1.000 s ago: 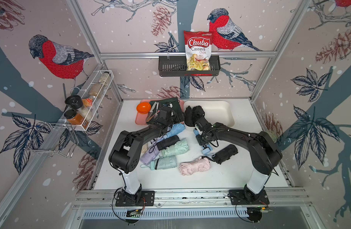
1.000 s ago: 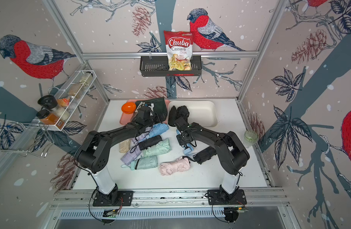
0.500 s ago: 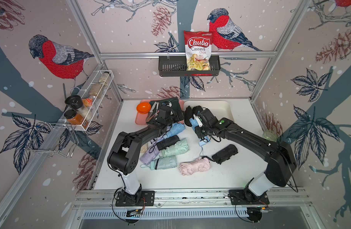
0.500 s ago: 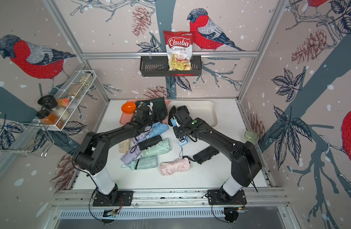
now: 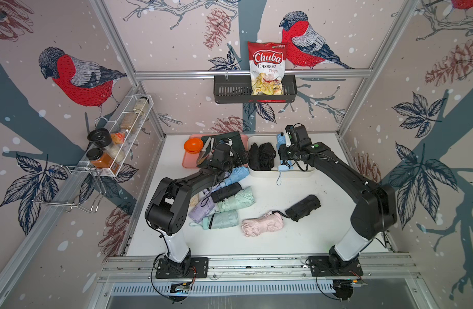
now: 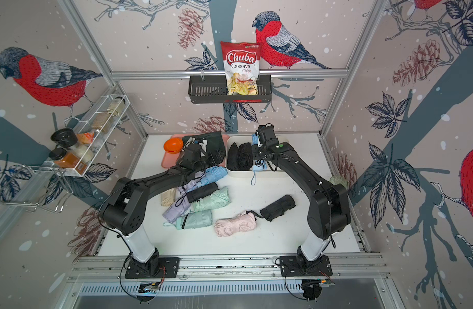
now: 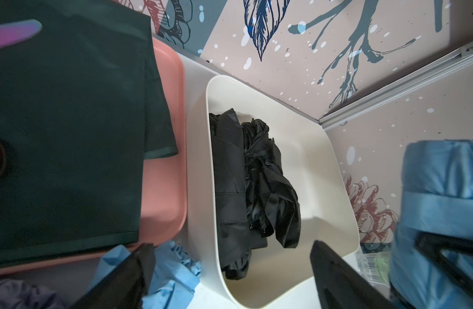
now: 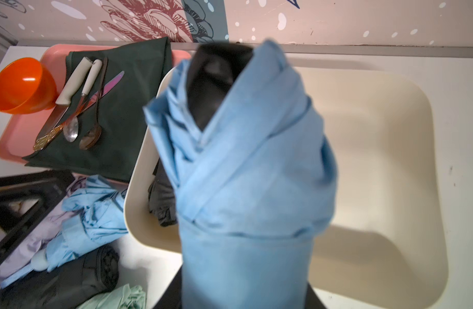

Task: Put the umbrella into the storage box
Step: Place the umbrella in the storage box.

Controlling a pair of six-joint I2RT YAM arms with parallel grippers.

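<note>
**Light blue umbrella held over the box, ready to set down**

In both top views the white worktop (image 5: 256, 240) fills the lower middle of the frame. The cream storage box (image 5: 267, 174) sits at its upper centre, just right of the pink tray (image 5: 188, 160). Two black umbrellas (image 5: 262, 156) lie in the left part of the box, and the right part is bare. A pile of folded umbrellas (image 5: 224, 203) lies below and left of the box.

The right gripper (image 5: 283, 155) is clamped on the light blue umbrella (image 8: 251, 171), which hangs over the box beside the black pair. Its wrist strap (image 5: 278, 179) dangles over the front wall onto the worktop.

The left gripper (image 7: 232, 248) has its jaws wide apart and holds nothing. It hovers at the box's left edge, over another blue umbrella in the pile.

To place it well, I would lower the umbrella into the bare part of the box, parallel to the black ones, and let go only when it rests on the floor. The strap probably needs drawing inside so it does not snag on the wall.
</note>
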